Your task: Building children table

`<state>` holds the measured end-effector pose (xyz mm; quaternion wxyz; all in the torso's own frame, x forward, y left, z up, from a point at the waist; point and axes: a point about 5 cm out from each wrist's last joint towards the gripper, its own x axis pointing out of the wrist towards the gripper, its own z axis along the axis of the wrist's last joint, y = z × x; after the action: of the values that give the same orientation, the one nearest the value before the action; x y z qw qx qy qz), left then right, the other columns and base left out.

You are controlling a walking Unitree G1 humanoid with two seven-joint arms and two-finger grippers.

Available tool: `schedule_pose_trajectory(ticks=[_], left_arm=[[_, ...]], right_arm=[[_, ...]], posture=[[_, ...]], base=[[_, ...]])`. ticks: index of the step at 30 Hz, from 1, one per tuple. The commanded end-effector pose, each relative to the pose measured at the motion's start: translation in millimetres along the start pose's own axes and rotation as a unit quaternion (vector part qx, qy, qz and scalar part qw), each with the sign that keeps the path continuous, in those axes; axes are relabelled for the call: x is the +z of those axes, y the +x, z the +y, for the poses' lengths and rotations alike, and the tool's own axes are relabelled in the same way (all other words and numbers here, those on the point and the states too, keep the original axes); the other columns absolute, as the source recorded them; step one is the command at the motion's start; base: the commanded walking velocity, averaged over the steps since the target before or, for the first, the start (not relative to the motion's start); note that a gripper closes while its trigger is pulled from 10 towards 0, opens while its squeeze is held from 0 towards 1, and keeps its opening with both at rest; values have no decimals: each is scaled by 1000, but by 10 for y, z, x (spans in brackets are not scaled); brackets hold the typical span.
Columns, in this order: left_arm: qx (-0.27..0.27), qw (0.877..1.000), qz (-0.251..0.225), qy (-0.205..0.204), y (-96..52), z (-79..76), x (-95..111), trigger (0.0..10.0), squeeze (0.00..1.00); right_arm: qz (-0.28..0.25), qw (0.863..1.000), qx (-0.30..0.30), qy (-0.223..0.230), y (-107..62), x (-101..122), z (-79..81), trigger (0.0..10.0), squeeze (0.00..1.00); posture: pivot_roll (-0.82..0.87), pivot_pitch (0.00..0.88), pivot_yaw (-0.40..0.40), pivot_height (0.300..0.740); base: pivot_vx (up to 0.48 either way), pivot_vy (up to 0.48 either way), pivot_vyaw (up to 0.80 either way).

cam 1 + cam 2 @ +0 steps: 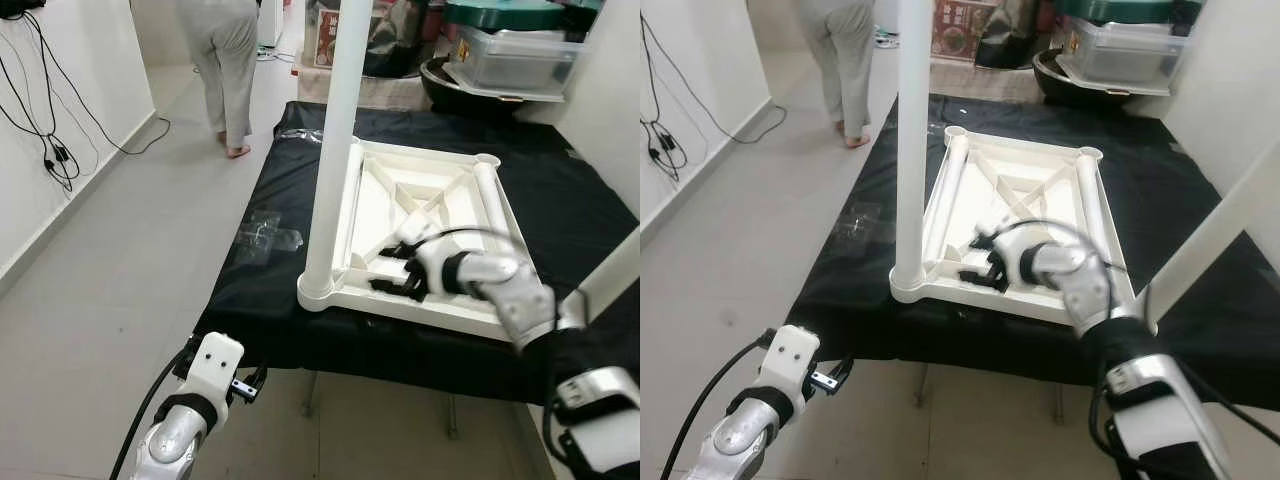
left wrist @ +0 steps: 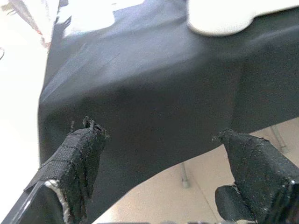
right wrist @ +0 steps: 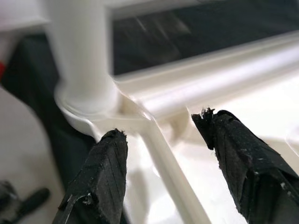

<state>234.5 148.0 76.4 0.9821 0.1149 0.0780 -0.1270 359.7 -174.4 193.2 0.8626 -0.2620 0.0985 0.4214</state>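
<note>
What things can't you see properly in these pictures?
- Top of the upright white table leg: cut off by the upper edge of both eye views.
- The person above the waist: cut off by the same edge.
- Contents of the lidded plastic box: too cloudy to make out.
- What the right hand touches inside the upside-down white tabletop: motion blurs the hand in both eye views.
- Clear plastic wrapper on the black cloth: too small to identify.

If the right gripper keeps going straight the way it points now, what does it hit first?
Most likely a rib of the upturned white tabletop, which lies between the open right gripper's fingers; the upright leg at the corner stands just beyond. Depth is uncertain.
</note>
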Motion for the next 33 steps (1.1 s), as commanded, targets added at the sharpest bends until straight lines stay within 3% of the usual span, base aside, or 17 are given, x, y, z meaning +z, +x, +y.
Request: schedule_pose_trajectory(ticks=[1,6,8,13,21,26,33], left_arm=[[-5,1000,8,1,-12,-25,-32,10000,0],[-5,1000,6,1,18,-12,-16,10000,0],[-4,1000,3,1,34,-9,1,10000,0],[-9,1000,5,2,24,-16,-9,10000,0],[-8,1000,7,4,21,-8,-16,10000,0],[-12,1000,9,4,17,-46,-22,10000,0],[-11,1000,11,4,16,-43,-39,10000,0]], right_arm=[[-35,999,25,-8,10,95,47,10000,0],[-90,994,61,-2,90,187,149,10000,0],[-118,989,89,16,162,226,282,10000,0],[-131,987,87,37,323,239,395,10000,0],[-154,983,7,96,587,379,327,10000,0],[-159,983,26,93,596,399,360,10000,0],[-168,980,-5,108,586,392,295,10000,0]], posture=[[124,0,-85,740],[121,0,-83,740],[127,0,-81,740],[136,0,-78,740],[143,0,-84,740],[145,0,-88,740],[135,0,-86,740]], base=[[0,0,0],[0,0,0],[0,0,0],[0,0,0],[0,0,0],[0,0,0],[0,0,0]])
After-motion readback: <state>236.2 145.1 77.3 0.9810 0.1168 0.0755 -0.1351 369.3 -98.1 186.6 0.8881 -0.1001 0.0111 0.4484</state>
